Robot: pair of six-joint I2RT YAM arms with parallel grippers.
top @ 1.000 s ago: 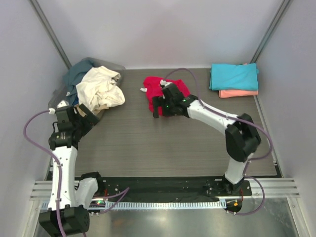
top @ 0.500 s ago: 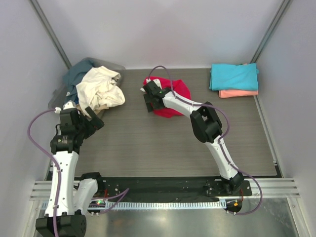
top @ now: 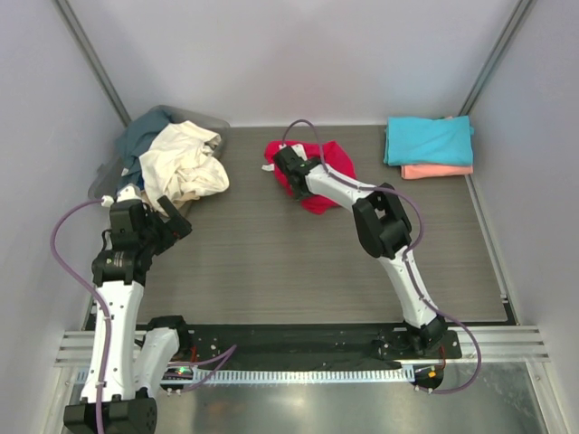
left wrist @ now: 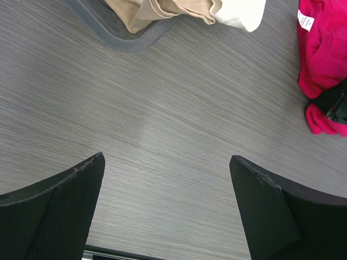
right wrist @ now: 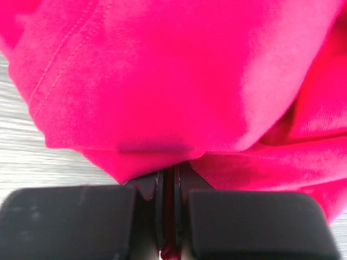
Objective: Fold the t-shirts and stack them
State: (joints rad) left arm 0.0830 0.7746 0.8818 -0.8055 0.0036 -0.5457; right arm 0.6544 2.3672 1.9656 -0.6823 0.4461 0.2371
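A crumpled crimson red t-shirt [top: 332,164] [right wrist: 162,70] lies at the back middle of the table. My right gripper [top: 288,168] [right wrist: 169,184] is at its left edge, shut on a fold of the red cloth. Cream [top: 185,163] and slate blue [top: 145,137] t-shirts are heaped in the grey tub [top: 101,179]. Folded turquoise [top: 429,140] lies on folded salmon pink [top: 438,171] at the back right. My left gripper [top: 172,222] [left wrist: 165,162] hovers open over bare table, holding nothing. Its wrist view shows the red t-shirt [left wrist: 321,51] at the right.
The tub's rim [left wrist: 126,41] sits just beyond the left gripper, with cream cloth [left wrist: 238,11] hanging over it. Grey walls and slanted metal posts close in the table on three sides. Wood-grain tabletop [top: 298,262] spans the middle and front.
The right gripper has gone from open to shut on the red t-shirt's left edge, after reaching farther back. The left arm shifted slightly and stays open.
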